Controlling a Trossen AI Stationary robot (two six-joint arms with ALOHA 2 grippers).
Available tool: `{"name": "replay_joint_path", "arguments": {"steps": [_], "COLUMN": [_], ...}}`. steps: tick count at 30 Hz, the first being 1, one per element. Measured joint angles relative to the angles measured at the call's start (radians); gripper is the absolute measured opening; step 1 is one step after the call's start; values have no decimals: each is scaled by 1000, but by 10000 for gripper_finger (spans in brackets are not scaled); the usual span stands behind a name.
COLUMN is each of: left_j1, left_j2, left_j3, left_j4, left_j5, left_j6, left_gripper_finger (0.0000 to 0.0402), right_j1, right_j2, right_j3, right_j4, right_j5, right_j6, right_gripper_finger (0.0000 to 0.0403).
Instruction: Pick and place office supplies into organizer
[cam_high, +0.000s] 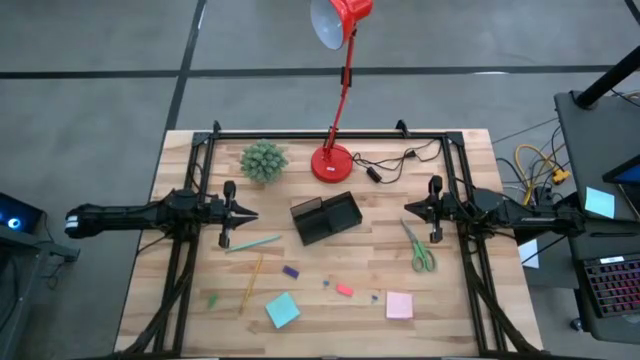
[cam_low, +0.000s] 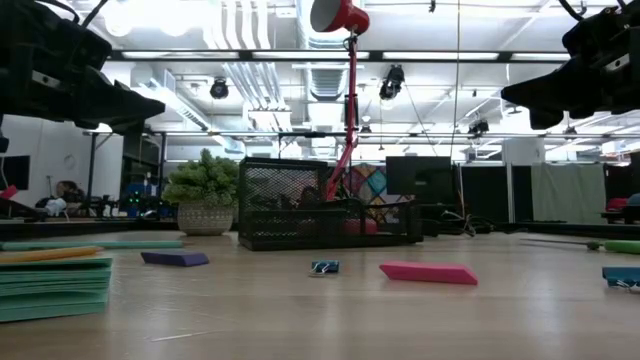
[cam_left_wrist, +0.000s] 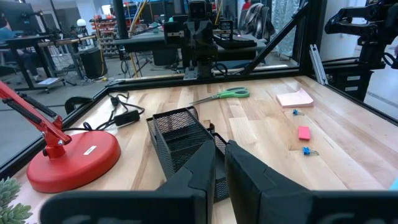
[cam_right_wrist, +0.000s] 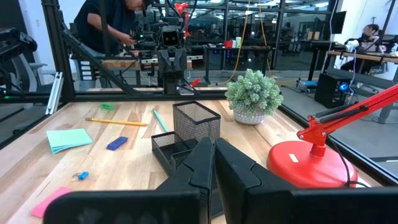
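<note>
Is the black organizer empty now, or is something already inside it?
Empty. The high view shows only black mesh inside the organizer, and supplies like the scissors lie on the table.

Left arm: dark, extended level from the 9 o'clock edge of the desk toward centre, wrist straight. Left claw (cam_high: 240, 215) raised clear of the desk surface, pointing to 3 o'clock, fingers (cam_left_wrist: 198, 168) pressed together to a narrow slit, empty.

Right arm: dark, extended level from the 3 o'clock edge toward centre, mirroring the left. Right claw (cam_high: 412, 208) likewise raised, pointing to 9 o'clock, fingers (cam_right_wrist: 200, 163) drawn together, empty.

Both claws well apart, facing one another across the desk's middle; seen high at the upper corners in the low view.
</note>
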Motion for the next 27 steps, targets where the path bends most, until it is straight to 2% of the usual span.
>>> {"name": "replay_joint_path", "arguments": {"steps": [21, 27], "left_j1": [0, 0], "left_j2": [0, 0], "left_j3": [0, 0], "left_j4": [1, 40], "left_j5": [-2, -4], "left_j6": [2, 1], "left_gripper_finger": [22, 22], "right_j1": [0, 0], "right_j2": [0, 0], "right_j3": [0, 0], "right_j4": [0, 1], "right_j5": [1, 1], "right_j6": [0, -73], "right_gripper_finger": [9, 9]}}
